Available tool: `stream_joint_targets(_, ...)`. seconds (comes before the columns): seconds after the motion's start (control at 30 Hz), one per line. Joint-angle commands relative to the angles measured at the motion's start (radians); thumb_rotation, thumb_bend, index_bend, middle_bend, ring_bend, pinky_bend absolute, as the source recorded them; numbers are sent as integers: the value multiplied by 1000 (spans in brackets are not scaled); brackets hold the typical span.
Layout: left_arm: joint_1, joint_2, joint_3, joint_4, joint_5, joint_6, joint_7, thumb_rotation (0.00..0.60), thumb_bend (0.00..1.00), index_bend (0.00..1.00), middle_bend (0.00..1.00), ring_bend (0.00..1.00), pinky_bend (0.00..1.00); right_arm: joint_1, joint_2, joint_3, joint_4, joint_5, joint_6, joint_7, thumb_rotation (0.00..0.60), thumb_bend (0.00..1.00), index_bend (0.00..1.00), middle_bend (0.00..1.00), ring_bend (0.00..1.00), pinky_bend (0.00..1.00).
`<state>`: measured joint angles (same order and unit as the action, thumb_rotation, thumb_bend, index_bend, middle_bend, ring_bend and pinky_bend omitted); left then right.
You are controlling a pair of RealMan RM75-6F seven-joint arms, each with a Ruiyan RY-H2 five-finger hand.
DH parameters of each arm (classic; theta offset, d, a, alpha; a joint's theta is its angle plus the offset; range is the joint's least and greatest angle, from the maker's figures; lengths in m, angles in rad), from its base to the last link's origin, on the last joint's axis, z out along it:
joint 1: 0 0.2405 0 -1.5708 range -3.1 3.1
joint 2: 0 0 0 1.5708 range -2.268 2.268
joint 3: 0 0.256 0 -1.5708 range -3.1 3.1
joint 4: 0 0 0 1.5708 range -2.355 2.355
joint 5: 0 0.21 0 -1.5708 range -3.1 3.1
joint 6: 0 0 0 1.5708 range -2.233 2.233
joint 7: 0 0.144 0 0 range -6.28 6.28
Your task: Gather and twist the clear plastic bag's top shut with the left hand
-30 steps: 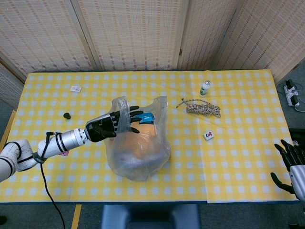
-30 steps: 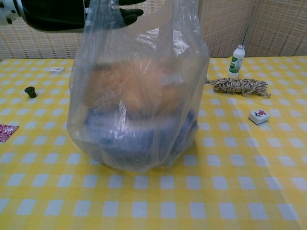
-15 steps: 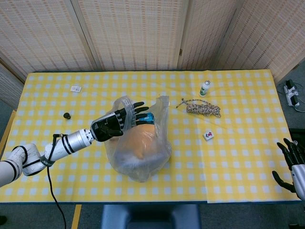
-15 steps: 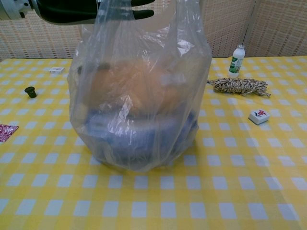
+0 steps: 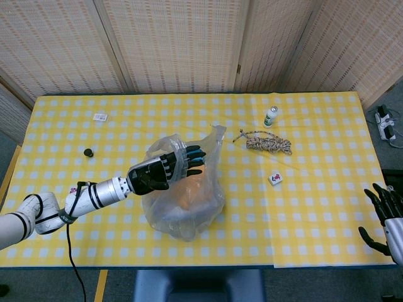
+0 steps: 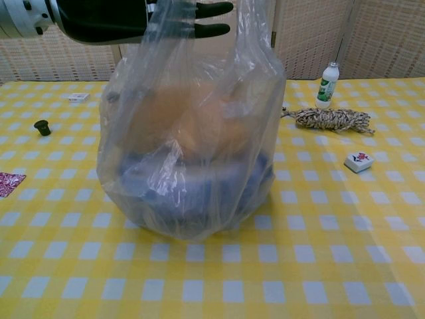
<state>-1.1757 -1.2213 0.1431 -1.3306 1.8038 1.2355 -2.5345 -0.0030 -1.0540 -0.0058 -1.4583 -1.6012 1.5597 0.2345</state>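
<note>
— Yellow-checked bench (image 5: 315, 207): what's around the left hand (image 5: 165, 172)?
— It reaches through the crinkly clear plastic bag (image 5: 186, 201) top; rope coil (image 5: 269, 144) and bottle (image 5: 271, 116) lie beyond. Right hand (image 5: 385, 214) hangs wide.

Black left hand (image 5: 160, 174) on ringed silver-white arm (image 5: 69, 204).

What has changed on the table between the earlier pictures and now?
The left hand moved a little rightward, fingers stretched across the clear plastic bag's mouth, pulling its top along. The right hand, the rope and the small bottle stayed put.
</note>
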Motion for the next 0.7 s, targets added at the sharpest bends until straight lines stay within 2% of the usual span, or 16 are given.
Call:
stream_joint_targets(0.03,-9,-11,0,10,5,-8,-10,600,113,0,0,0,62,1,0,2,2,5,-3,3,600,370,0,0,0,0)
stream_joint_targets(0.43,-64,-72,0,119,26,-17,-118,600,113,0,0,0,91,1,-5,11,4,23,-8,-10,600,370,0,0,0,0)
stream_joint_targets(0.7,-102,-96,-21,120,6,-40,-130,600,114,0,0,0,87,2,-3,8,4,18,-12,-6,600,371,0,0,0,0)
